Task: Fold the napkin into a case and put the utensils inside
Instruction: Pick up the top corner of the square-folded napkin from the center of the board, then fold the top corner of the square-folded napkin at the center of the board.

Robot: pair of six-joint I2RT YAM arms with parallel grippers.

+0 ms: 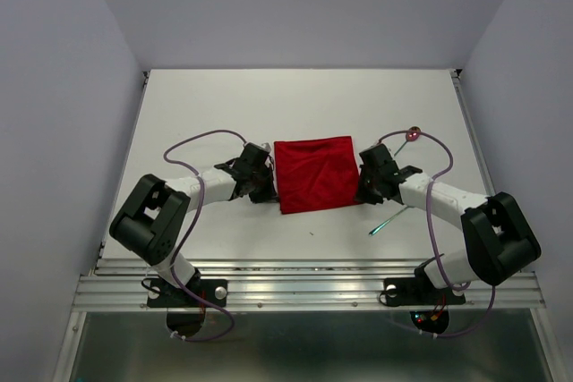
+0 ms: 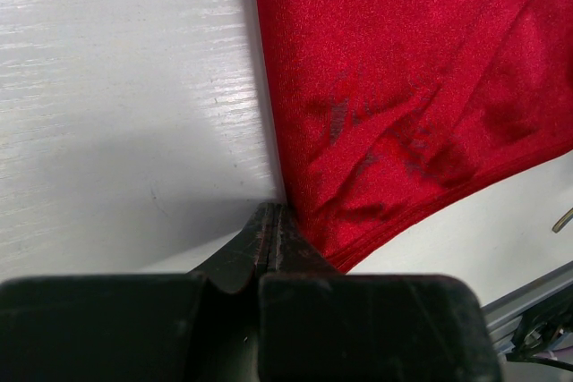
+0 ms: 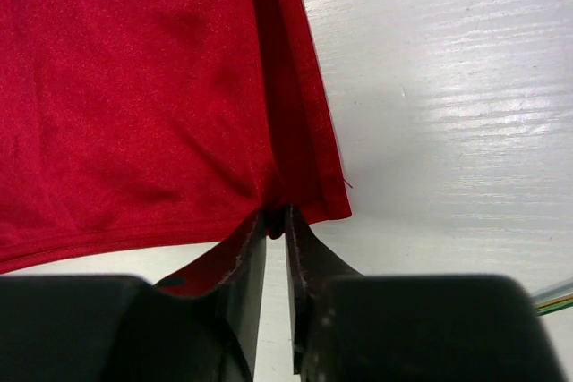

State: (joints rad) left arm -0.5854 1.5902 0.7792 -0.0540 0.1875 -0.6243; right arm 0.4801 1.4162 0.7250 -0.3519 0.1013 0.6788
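- We see the napkin [image 1: 313, 174] lying flat at the middle of the surface [image 1: 224, 105] (wrinkled, roughly square).
- Left fingers [image 2: 255, 252] are together at its left edge; whether they pinch cloth, we cannot tell.
- Right fingers [image 3: 242, 257] clamp its right edge.
- Fork [image 1: 390, 221] and spoon [image 1: 413, 135] lie nearer the right edge.

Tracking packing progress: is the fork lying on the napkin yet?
No, the fork lies on the bare table, off to the right of the napkin.

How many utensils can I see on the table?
2. The spoon lies beyond the right arm, the fork on its near side, both right of the napkin. The arm may hide more.
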